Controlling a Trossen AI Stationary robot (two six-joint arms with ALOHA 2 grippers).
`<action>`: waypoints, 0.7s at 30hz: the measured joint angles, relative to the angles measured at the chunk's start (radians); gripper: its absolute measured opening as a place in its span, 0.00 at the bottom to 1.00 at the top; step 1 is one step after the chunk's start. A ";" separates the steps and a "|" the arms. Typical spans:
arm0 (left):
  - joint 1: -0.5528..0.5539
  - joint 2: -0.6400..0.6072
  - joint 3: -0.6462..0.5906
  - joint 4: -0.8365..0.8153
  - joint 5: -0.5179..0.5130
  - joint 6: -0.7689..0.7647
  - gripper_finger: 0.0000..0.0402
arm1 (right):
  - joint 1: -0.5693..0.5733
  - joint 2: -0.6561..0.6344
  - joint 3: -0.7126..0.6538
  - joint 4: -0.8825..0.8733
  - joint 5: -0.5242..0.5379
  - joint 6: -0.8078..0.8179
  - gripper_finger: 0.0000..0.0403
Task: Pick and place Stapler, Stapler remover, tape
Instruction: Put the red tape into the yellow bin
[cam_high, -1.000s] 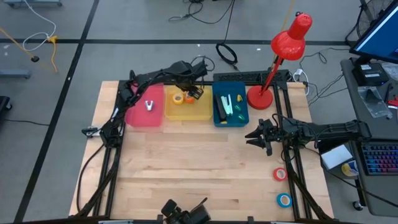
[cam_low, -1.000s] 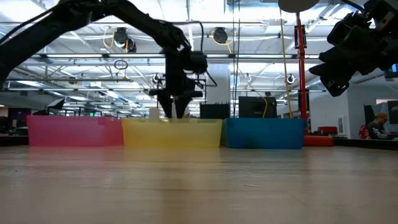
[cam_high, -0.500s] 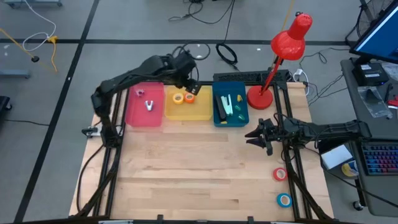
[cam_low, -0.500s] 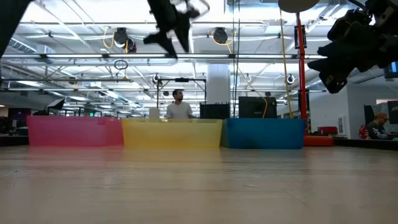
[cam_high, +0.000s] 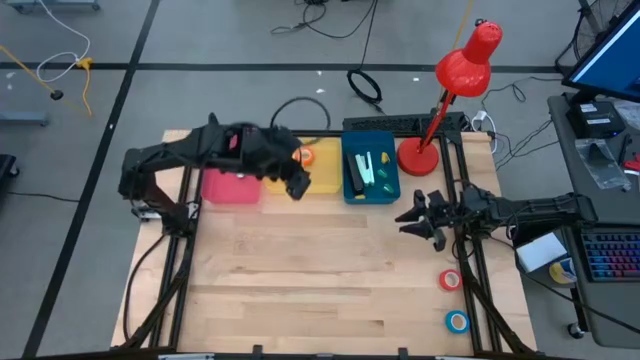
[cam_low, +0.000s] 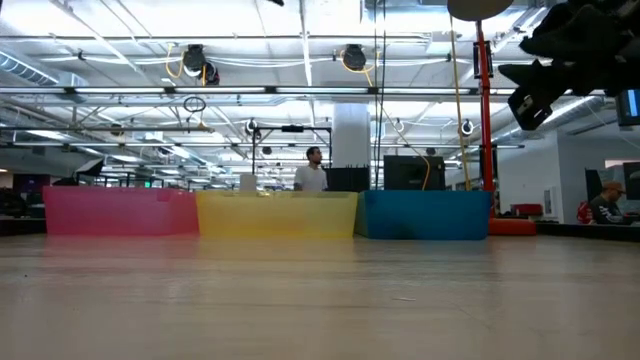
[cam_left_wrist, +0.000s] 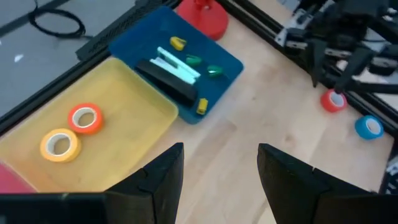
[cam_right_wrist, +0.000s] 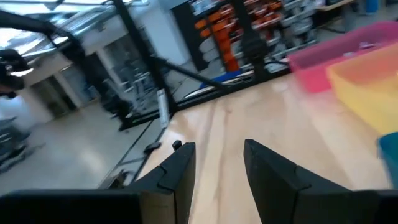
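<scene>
Pale wooden planks make up the table (cam_high: 330, 270), with three shallow bins along its far edge. Above the near edge of the yellow bin, the left gripper (cam_high: 297, 185) hangs with its fingers (cam_left_wrist: 155, 180) spread apart and nothing between them. The right gripper (cam_high: 418, 217) hovers over the table's right side, fingers likewise parted and empty. What matters next is the pair of loose tape rolls: the red tape ring (cam_high: 450, 279) and the blue-teal tape ring (cam_high: 457, 322) lie flat on the wood near the right edge, nearer the front than the right gripper and well apart from the left one, so the right arm looks the better placed to fetch them. The yellow plastic bin (cam_left_wrist: 127, 93) already holds the orange tape ring (cam_left_wrist: 84, 118) and the yellow tape ring (cam_left_wrist: 60, 144) side by side. The blue plastic bin (cam_left_wrist: 227, 59) holds a black stapler (cam_left_wrist: 166, 81) beside a pale one, plus small coloured pieces. The pink plastic bin (cam_high: 232, 188) is partly hidden under the left arm.
</scene>
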 joint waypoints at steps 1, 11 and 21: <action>-0.024 0.000 0.000 0.001 -0.011 -0.002 0.50 | 0.000 0.000 0.000 0.000 -0.023 0.001 0.32; -0.211 -0.042 -0.240 0.229 -0.124 -0.071 0.50 | 0.007 0.012 0.084 -0.020 -0.184 0.073 0.32; -0.314 -0.237 -0.766 0.830 -0.127 -0.060 0.51 | 0.111 0.239 0.482 -0.731 -0.177 -0.095 0.32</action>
